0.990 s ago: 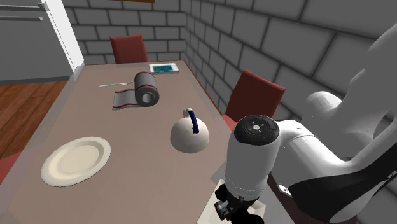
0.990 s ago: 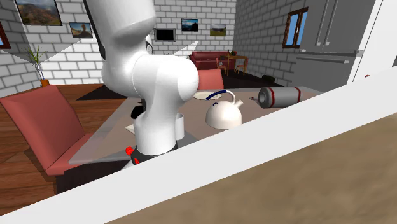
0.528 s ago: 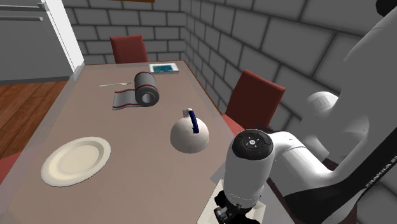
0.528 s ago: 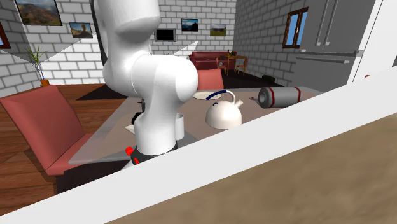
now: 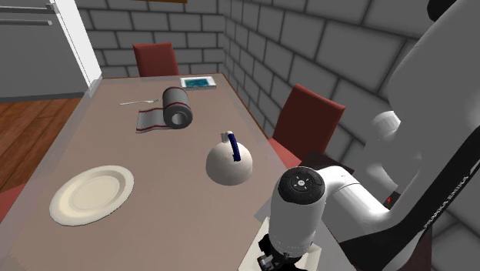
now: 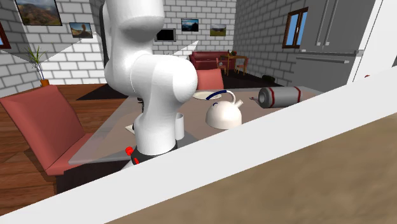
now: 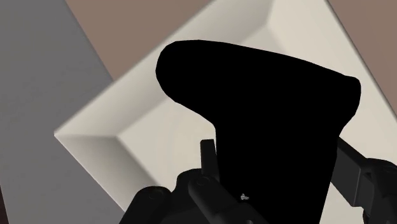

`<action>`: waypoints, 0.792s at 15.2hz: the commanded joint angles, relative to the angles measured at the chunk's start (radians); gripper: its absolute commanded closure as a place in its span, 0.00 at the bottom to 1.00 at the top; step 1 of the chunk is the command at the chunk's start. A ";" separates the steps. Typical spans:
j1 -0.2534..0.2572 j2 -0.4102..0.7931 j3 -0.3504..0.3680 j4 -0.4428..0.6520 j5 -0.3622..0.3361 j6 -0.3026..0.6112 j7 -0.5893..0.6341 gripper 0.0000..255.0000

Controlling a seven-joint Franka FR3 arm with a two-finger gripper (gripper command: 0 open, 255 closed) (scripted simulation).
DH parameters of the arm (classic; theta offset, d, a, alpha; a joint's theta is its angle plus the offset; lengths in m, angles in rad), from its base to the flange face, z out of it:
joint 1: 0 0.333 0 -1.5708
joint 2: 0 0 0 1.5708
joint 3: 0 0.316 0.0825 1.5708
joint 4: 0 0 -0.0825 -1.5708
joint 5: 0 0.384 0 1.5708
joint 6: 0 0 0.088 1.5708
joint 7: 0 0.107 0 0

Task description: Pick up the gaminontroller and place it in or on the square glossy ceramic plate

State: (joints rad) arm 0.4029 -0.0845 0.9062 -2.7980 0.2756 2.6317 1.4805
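- Firstly, round cream plate [image 5: 91,192]: on the table [image 5: 115,146] at the shoulder view's left, well apart from the work. Judged not the target, being round.
- Grey roll [image 5: 177,106] and white teapot [image 5: 229,163]: mid-table, both apart from the gripper.
- Square white plate [image 7: 95,141]: at the near table edge by the stand, directly beneath the gripper [image 7: 277,153].
- Black game controller [image 7: 254,95]: pinched between the gripper's two fingers and hanging over the plate's basin. Whether it touches the basin cannot be told. Its long axis is hard to read from the black outline. One rounded lobe juts out past one finger.
- Relation for the coming move, as a judgement: the plate lies straight down from the load, so a short descent and release look sufficient.
- White arm [image 5: 304,208]: folded low beside the stand, wrist turned downward.
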 commanded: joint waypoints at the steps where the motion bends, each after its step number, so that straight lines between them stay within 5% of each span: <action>1: -0.001 0.001 0.000 0.000 -0.002 0.002 0.001 1.00; 4: -0.001 0.001 0.000 0.000 -0.002 0.002 0.001 1.00; 5: -0.001 0.001 0.000 0.000 -0.002 0.002 0.001 0.00; 10: -0.001 0.001 0.000 0.000 -0.002 0.001 0.001 0.00; 12: 0.039 -0.115 -0.028 0.017 0.108 -0.113 -0.079 0.00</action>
State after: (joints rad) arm 0.4290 -0.1536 0.8920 -2.7900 0.3415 2.5690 1.4341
